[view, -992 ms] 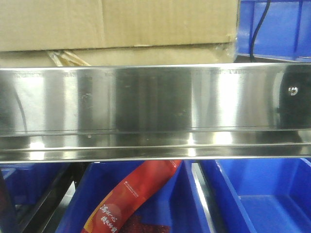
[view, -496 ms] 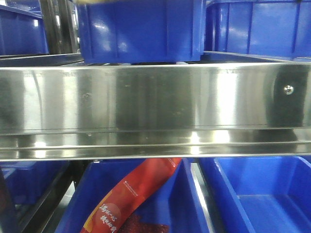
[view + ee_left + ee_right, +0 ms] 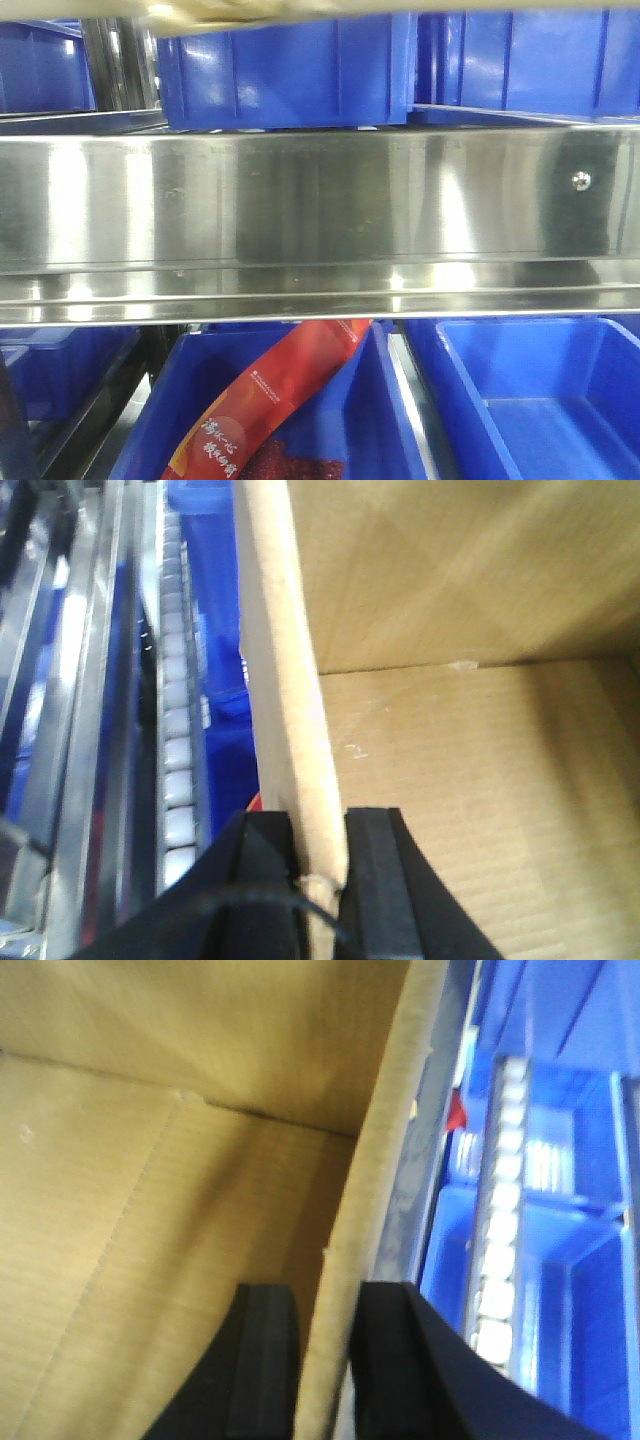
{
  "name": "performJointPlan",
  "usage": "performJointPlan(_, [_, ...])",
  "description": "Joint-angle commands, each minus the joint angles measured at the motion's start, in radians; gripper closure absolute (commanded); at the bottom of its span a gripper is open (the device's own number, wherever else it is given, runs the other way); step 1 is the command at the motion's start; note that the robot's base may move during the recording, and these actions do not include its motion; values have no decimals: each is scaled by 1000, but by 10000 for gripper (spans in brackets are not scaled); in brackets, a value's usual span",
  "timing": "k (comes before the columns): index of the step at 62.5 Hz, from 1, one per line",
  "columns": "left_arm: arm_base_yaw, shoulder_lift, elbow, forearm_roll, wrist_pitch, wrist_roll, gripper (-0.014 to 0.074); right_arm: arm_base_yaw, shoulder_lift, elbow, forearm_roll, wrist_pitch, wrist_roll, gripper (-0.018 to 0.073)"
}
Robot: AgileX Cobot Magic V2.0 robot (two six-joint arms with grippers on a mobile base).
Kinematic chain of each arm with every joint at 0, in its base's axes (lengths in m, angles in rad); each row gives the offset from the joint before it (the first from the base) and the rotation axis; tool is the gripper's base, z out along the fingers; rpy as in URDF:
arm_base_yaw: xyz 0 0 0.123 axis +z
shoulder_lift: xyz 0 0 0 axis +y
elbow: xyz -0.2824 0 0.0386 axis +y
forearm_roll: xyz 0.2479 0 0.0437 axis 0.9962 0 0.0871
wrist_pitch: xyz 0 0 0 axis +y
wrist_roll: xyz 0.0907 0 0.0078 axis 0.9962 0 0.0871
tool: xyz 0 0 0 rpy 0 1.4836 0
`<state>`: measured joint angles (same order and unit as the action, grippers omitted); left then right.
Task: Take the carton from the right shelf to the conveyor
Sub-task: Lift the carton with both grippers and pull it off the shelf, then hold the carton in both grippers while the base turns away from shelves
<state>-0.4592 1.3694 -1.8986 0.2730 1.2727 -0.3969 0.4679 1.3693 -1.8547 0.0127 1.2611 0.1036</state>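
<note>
Left end effector (image 3: 318, 855) and right end effector (image 3: 330, 1340) grip walls of the brown corrugated cardboard carton (image 3: 480, 770); likely light, stiff, crushable.

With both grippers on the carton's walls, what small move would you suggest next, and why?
Probably draw the carton straight back from the right shelf, kept level. The left gripper and right gripper each pinch a side wall, and the front view shows its underside above the blue bins.

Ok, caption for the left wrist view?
Left gripper, jaws shut on the carton wall, blue bin beside it.
</note>
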Motion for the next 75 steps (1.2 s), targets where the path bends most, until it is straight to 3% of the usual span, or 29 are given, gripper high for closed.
performJointPlan(1, [-15, -7, 3, -34, -52, -3, 612, 4, -10, 8, 9, -40, -7, 628])
performJointPlan(75, [-15, -7, 39, -40, -52, -3, 613, 4, -6, 7, 9, -40, -7, 628])
